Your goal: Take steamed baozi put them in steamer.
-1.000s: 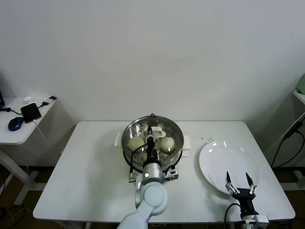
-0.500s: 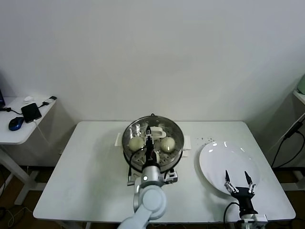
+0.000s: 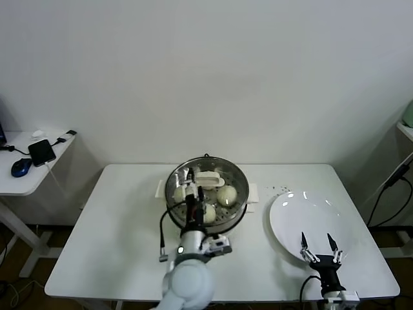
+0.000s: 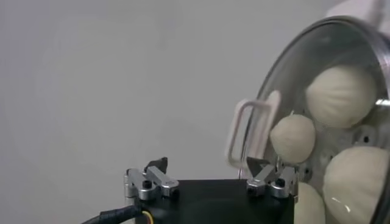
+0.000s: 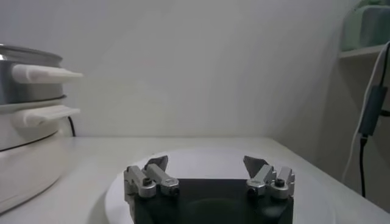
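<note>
Head view: scene evenly and brightly lit from overhead; the wall is seen pale and flat. A glare spot is recorded on the white plate (image 3: 310, 226), right of centre. Only faint, soft shadow is cast below the steamer (image 3: 206, 194) on the bench (image 3: 116, 245). Left wrist view: near buns rendered soft; backdrop washed grey. Right wrist view: far shelf, upper right, out of focus.

The steamer (image 3: 206, 191) sits mid-bench (image 3: 116, 245), holding seemingly four baozi (image 3: 226, 195); the plate (image 3: 310, 223) lies to its right.
</note>
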`<state>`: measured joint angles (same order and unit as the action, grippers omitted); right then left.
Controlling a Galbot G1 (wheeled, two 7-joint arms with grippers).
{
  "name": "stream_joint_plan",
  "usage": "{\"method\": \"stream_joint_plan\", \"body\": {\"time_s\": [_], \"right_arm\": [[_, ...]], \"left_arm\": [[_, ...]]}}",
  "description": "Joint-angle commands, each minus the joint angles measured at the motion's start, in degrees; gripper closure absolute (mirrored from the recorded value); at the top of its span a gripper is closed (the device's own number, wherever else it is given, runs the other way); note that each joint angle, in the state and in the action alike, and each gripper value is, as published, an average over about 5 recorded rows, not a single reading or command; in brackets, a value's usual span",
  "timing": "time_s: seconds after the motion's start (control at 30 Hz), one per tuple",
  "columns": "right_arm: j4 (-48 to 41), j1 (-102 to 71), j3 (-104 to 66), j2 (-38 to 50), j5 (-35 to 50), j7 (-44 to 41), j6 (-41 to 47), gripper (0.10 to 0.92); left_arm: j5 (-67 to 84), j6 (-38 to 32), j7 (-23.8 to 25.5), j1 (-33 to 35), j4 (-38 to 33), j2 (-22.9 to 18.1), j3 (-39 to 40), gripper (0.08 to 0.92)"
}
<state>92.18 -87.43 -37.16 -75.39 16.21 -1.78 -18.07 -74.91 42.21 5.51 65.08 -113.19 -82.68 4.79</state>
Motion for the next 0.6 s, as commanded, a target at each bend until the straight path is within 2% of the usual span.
{"method": "stream_joint_plan", "body": {"time_s": [0.03,0.17,0.37,0.6], "right_arm": [[1.4,-0.7,0.1,-0.3,0.4,-0.2,-1.4,0.203],[1.7,-0.6,0.1,-0.7,-0.3,-0.2,-1.6,0.203],[1.1,-0.1,0.3,-0.5,-0.4,0.2,-2.0,0.203],[1.0,0.2,0.7,-0.3,-0.5,0.5,-1.4,0.203]], "left_arm": [[34.1,-21.7,-10.1,5.0,-10.1,2.4,-9.9,0.185],[55.6,-26.5,-13.1,8.0,-13.8,3.1,-22.2,0.178],[80.1,-35.1,-11.3,13.5,-11.8,5.7,-37.2,0.177],[95.1,-41.0,-11.5,18.0,-1.2,10.2,-41.2,0.177]]}}
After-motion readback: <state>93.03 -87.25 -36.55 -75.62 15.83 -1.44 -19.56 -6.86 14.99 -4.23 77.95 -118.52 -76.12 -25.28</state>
